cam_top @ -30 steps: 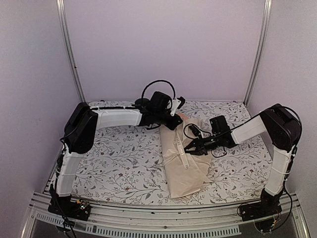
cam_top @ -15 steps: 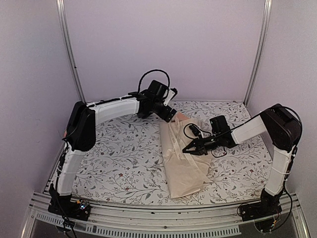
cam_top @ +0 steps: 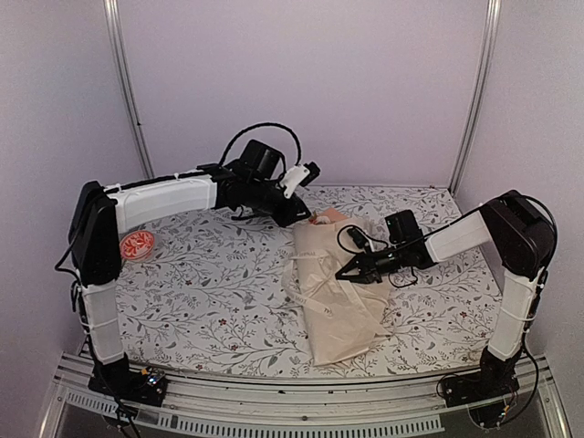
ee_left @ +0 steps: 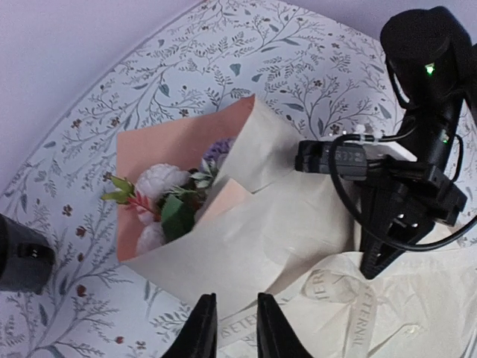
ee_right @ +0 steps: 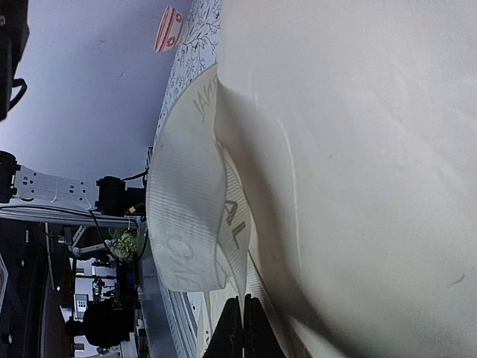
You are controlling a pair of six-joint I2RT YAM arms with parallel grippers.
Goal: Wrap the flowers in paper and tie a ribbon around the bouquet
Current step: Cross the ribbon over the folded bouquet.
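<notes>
The bouquet (cam_top: pixel 336 306) lies mid-table, cream paper (ee_left: pixel 291 216) folded round the flowers (ee_left: pixel 165 195), whose white and purple heads and green leaves show at its open end (cam_top: pixel 321 217). A cream printed ribbon (ee_left: pixel 333 286) loops over the paper. My left gripper (ee_left: pixel 237 330) hangs above the flower end (cam_top: pixel 302 216), jaws drawn in to a narrow gap with nothing in it. My right gripper (cam_top: pixel 350 272) rests on the wrap's middle, shut on the ribbon (ee_right: pixel 190 201) just under the loop; its fingertips (ee_right: pixel 243 328) meet. It also shows, black, in the left wrist view (ee_left: pixel 376 261).
A small red-and-white cup (cam_top: pixel 138 245) stands at the table's left edge, also seen far off in the right wrist view (ee_right: pixel 170 28). The leaf-print cloth (cam_top: pixel 219 292) covers the table. Metal posts (cam_top: pixel 128 91) and walls close in both sides and the back.
My left arm has risen and swung back left; its jaws went wide and drew in again. A ribbon loop now stands out at the wrap's left side. The right gripper has stayed put.
</notes>
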